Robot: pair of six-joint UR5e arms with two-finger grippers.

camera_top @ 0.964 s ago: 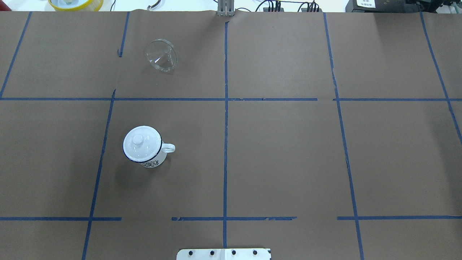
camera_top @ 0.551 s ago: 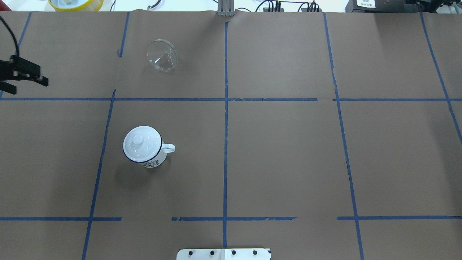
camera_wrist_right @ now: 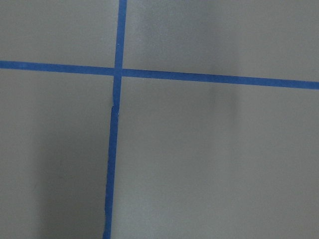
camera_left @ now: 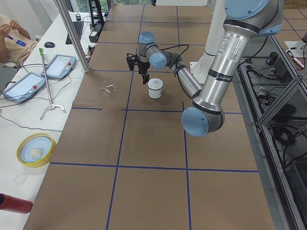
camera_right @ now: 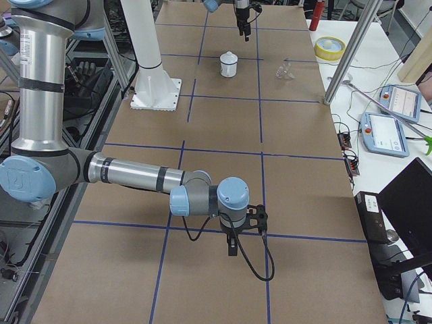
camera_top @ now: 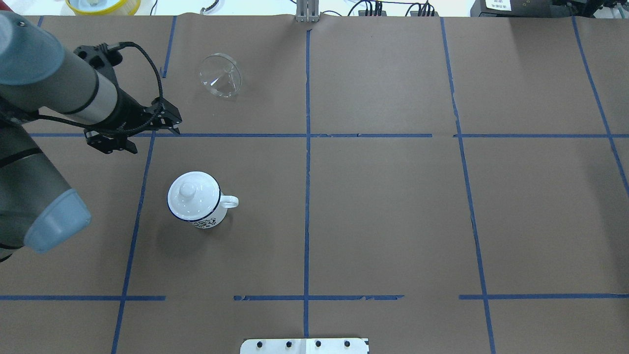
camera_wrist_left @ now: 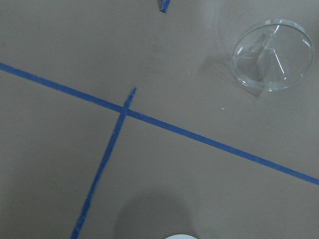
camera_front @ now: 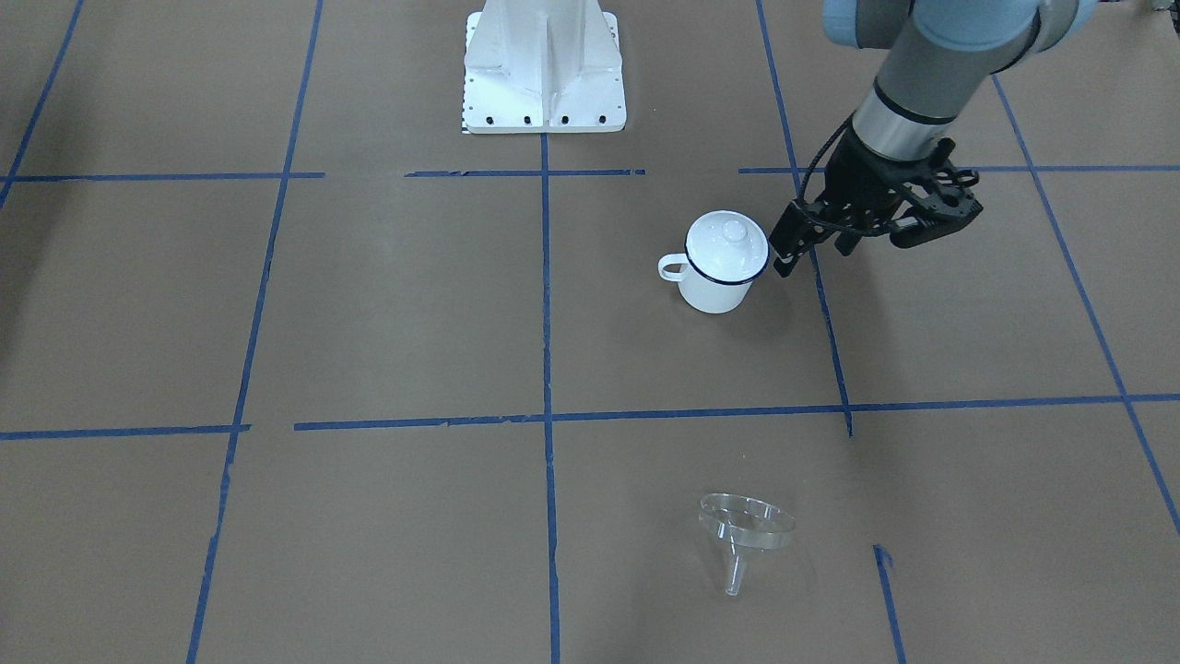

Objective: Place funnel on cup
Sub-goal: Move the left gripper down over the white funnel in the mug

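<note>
Brown paper covers the surface [camera_top: 393, 221], which blue tape lines [camera_top: 307, 196] divide into squares. The funnel [camera_top: 220, 75] is clear plastic. It lies tipped on its side on the paper in a far square on the robot's left half, with its wide rim raised and its spout pointing away from the robot's base. Nothing touches it.

The left gripper [camera_top: 150, 136] hangs above a crossing of tape lines, and its fingers [camera_front: 785, 247] are spread wide apart with nothing between them. The funnel lies well apart from those fingers, farther from the robot and a little to their right. In the left wrist view it sits in the upper right corner [camera_wrist_left: 273, 54], with the tape crossing nearer the middle of the view.

The cup [camera_top: 196, 199] stands upright on the near side of the fingers, closer to the robot. Its loop handle points toward the robot's right. A white knobbed lid [camera_top: 189, 193] rests on its mouth, inside the dark blue rim. In depth the left gripper is between the funnel and the cup, slightly to the left of both and touching neither.

The right gripper [camera_right: 233, 248] shows mainly in the right side view, low over the paper on the robot's right and far from both objects. Whether its fingers are apart or together cannot be told.
</note>
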